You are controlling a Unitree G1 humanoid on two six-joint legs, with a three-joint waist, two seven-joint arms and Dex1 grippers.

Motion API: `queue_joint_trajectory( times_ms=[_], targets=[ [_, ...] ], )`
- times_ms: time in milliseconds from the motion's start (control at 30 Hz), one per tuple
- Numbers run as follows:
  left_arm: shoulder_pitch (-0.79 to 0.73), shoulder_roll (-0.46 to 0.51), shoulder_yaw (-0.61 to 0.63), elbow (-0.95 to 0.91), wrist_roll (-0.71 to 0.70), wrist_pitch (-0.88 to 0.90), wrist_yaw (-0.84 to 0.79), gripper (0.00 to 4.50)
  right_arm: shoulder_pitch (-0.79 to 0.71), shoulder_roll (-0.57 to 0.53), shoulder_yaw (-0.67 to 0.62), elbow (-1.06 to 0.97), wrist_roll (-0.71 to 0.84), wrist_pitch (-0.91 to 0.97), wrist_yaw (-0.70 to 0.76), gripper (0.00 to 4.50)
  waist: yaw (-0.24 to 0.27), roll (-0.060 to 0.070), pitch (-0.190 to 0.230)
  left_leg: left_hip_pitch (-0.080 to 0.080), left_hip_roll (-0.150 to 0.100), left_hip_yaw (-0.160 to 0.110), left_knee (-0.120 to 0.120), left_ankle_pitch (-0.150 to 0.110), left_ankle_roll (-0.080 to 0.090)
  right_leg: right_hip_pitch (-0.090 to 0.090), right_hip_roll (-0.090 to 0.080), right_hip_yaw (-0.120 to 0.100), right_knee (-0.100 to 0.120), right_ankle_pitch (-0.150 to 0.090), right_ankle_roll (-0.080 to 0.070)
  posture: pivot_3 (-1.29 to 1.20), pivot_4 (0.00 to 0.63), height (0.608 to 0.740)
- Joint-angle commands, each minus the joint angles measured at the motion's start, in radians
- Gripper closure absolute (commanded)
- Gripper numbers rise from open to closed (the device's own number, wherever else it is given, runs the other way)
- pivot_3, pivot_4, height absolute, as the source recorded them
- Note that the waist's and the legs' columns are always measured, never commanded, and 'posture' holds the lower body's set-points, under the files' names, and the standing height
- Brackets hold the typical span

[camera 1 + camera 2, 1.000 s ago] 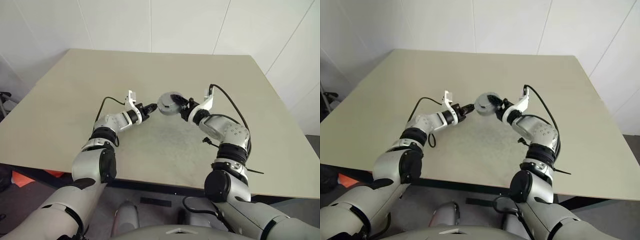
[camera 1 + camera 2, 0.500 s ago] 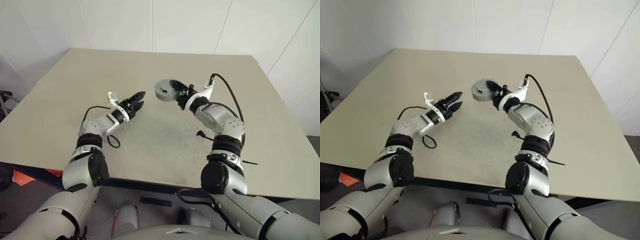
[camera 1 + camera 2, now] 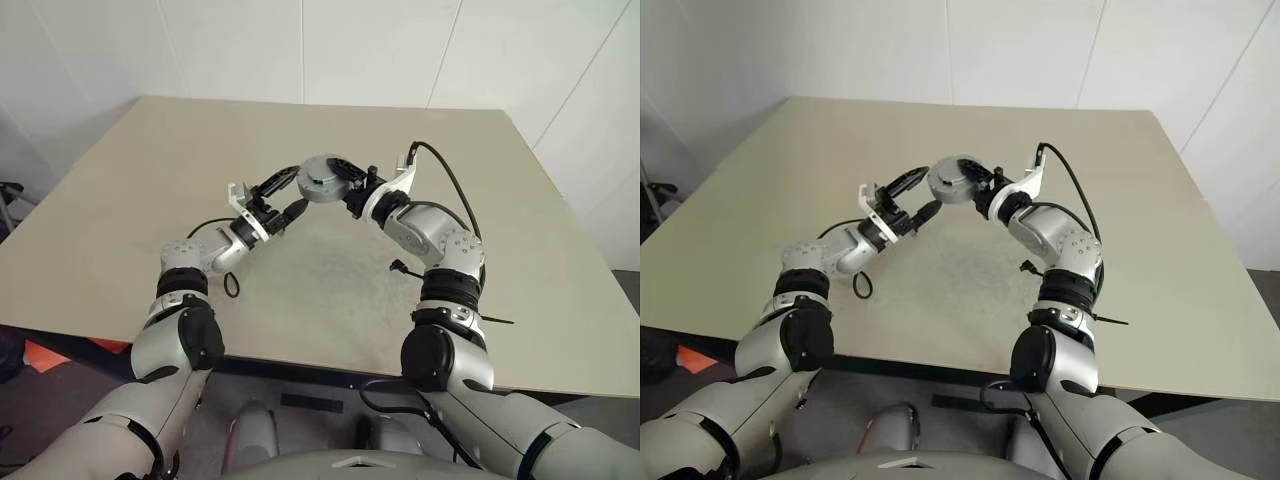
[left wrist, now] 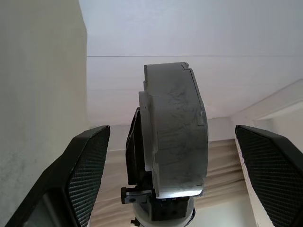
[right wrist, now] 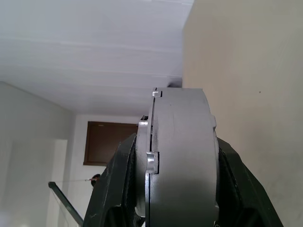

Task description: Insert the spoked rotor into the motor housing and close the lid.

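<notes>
While the right tool (image 3: 350, 192) clasps one motor housing (image 3: 324, 179), the left tool (image 3: 283, 194) gapes empty.

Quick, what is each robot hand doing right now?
Left gripper: open, holding nothing, fingers either side of the motor housing.
Right gripper: shut on the motor housing, held above the table.

A beige worktop (image 3: 150, 180) stands before white panelled walls (image 3: 370, 50). On the near left, an orange object (image 3: 45, 355) lies on the grey floor (image 3: 20, 400).
</notes>
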State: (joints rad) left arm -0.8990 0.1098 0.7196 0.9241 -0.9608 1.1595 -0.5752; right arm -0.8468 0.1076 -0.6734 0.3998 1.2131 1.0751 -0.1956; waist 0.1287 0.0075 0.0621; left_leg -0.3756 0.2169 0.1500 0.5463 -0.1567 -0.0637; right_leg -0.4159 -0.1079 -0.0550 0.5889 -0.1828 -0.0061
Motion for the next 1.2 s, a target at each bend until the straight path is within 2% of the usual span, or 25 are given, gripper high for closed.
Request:
queue_joint_trajectory(
  times_ms=[33,467,567,733,1067,1200],
  targets=[
    [-0.039,-0.011,0.015,-0.024,-0.041,-0.019,0.003,0.04,-0.009,0.006,0.030,-0.071,0.069,0.005,0.011,2.44,0.000,0.000,0.000,0.000,0.000,0.000,0.000,0.000,0.000,0.000,0.000,0.000,0.000,0.000,0.000,0.00,0.000,0.740],
    [-0.067,-0.038,-0.015,-0.004,-0.022,-0.103,0.018,0.04,0.012,-0.013,0.065,-0.086,0.081,-0.015,0.011,2.44,0.001,0.000,0.000,-0.001,0.000,0.000,0.001,0.000,0.000,0.000,0.000,0.000,0.000,0.000,0.001,0.00,0.000,0.740],
    [-0.067,-0.040,-0.017,-0.004,-0.024,-0.113,0.023,0.66,0.013,-0.016,0.070,-0.086,0.082,-0.021,0.013,2.44,0.002,0.000,0.000,-0.001,0.000,0.000,0.002,0.000,0.000,0.000,0.000,0.000,0.001,0.001,0.001,0.00,0.000,0.740],
    [-0.065,-0.041,-0.016,-0.008,-0.033,-0.119,0.031,2.34,0.015,-0.022,0.082,-0.084,0.091,-0.031,0.011,2.44,0.002,0.000,0.000,-0.001,0.000,-0.001,0.003,0.000,0.000,0.000,0.000,0.000,0.001,0.001,0.001,0.00,0.000,0.740],
    [-0.063,-0.038,-0.021,-0.013,-0.036,-0.117,0.045,2.39,0.020,-0.034,0.102,-0.082,0.101,-0.038,0.045,2.44,0.002,0.000,0.000,-0.002,0.001,-0.001,0.006,0.000,0.000,0.000,0.000,0.000,0.003,0.001,0.001,0.00,0.000,0.740],
    [-0.063,-0.038,-0.021,-0.010,-0.036,-0.124,0.050,2.39,0.029,-0.043,0.129,-0.101,0.074,-0.045,0.072,1.14,0.003,0.000,0.000,-0.003,0.001,-0.001,0.008,0.000,0.000,0.000,0.000,0.000,0.003,0.001,0.002,0.00,0.000,0.740]
  ],
)
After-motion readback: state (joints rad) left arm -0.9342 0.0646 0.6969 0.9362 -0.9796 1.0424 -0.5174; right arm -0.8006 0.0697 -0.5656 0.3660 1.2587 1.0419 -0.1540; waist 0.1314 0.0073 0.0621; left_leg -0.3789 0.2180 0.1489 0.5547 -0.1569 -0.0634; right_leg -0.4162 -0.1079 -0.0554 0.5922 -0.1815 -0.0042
